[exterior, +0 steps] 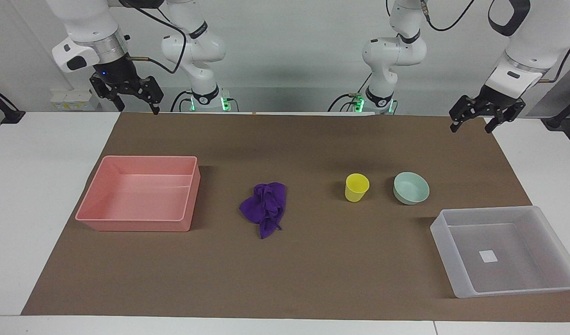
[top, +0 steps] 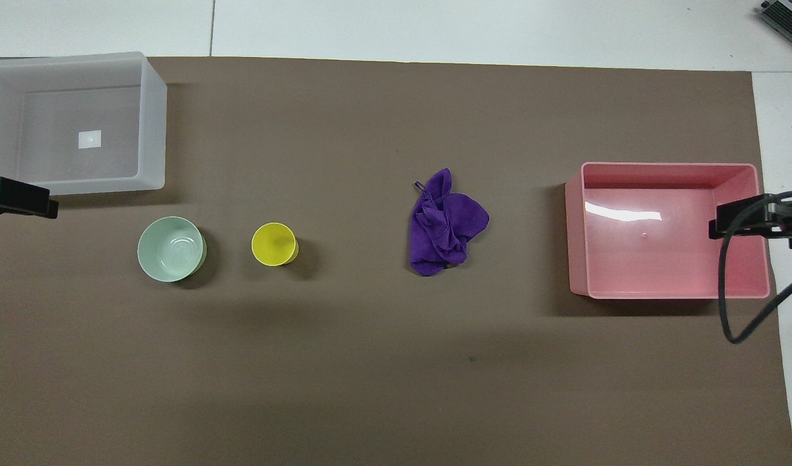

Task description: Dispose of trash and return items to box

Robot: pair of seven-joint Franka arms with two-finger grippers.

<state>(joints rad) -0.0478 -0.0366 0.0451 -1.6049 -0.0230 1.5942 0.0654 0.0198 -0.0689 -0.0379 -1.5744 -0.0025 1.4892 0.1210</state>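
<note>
The purple cloth point(exterior: 265, 208) lies crumpled on the brown mat, mid-table; it also shows in the overhead view point(top: 444, 223). The yellow cup point(exterior: 356, 187) point(top: 274, 244) stands upright beside the mint-green bowl point(exterior: 411, 187) point(top: 171, 248), toward the left arm's end. The clear bin point(exterior: 490, 211) point(top: 151, 129) sits farther from the robots than the bowl and holds only its white label. My left gripper point(exterior: 471, 127) point(top: 27, 199) hangs open and empty over the mat's edge by its base. My right gripper point(exterior: 138, 107) point(top: 742, 220) hangs open and empty at the right arm's end.
A pink opaque bin point(exterior: 136, 224) point(top: 577, 226) with nothing in it sits toward the right arm's end, beside the cloth. A black cable point(top: 726, 304) loops below the right gripper. The brown mat point(exterior: 313, 279) covers the white table.
</note>
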